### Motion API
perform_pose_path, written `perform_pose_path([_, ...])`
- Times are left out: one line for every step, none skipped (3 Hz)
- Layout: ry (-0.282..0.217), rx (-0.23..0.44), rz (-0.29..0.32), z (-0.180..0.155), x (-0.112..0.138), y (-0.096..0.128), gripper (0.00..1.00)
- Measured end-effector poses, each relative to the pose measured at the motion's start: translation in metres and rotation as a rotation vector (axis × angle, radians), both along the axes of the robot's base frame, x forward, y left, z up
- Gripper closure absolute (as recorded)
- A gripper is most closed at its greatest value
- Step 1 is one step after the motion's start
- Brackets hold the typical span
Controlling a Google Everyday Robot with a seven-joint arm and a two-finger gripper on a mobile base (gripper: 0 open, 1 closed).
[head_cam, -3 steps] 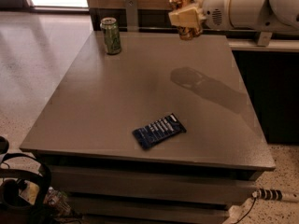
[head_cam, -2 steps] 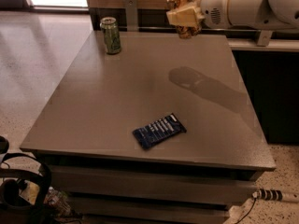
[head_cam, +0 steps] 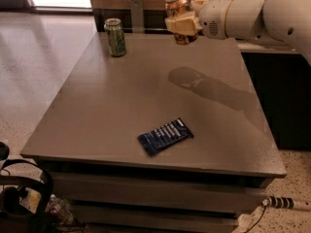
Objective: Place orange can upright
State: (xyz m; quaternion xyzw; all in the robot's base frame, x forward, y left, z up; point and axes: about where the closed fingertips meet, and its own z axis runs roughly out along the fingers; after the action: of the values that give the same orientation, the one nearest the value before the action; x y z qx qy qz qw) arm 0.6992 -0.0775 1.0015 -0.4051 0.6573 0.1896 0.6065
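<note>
The orange can (head_cam: pixel 177 4) is held upright in the air above the far middle of the grey table (head_cam: pixel 121 110), its silver top rim showing. My gripper (head_cam: pixel 181 23) is shut on the orange can, its tan fingers (head_cam: pixel 179 24) wrapped round the can's middle and lower part. The white arm reaches in from the upper right. The can's bottom is well above the table surface, and the arm's shadow lies on the table below.
A green can (head_cam: pixel 115 37) stands upright near the table's far left corner. A dark blue snack packet (head_cam: pixel 165 136) lies flat near the front middle. A dark counter runs along the right side. Black equipment sits at the lower left.
The gripper with the orange can has moved slightly left above the table's far edge. The green can and the packet have not moved.
</note>
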Motion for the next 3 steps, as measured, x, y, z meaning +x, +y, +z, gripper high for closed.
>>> perform_pose_path([0.002,0.04,0.054,-0.026,0.015,0.013,1.0])
perform_pose_path([0.026,0.05,0.074,-0.044,0.022,0.018,1.0])
perform_pose_path([0.042,0.09,0.083,-0.066,0.023,0.021,1.0])
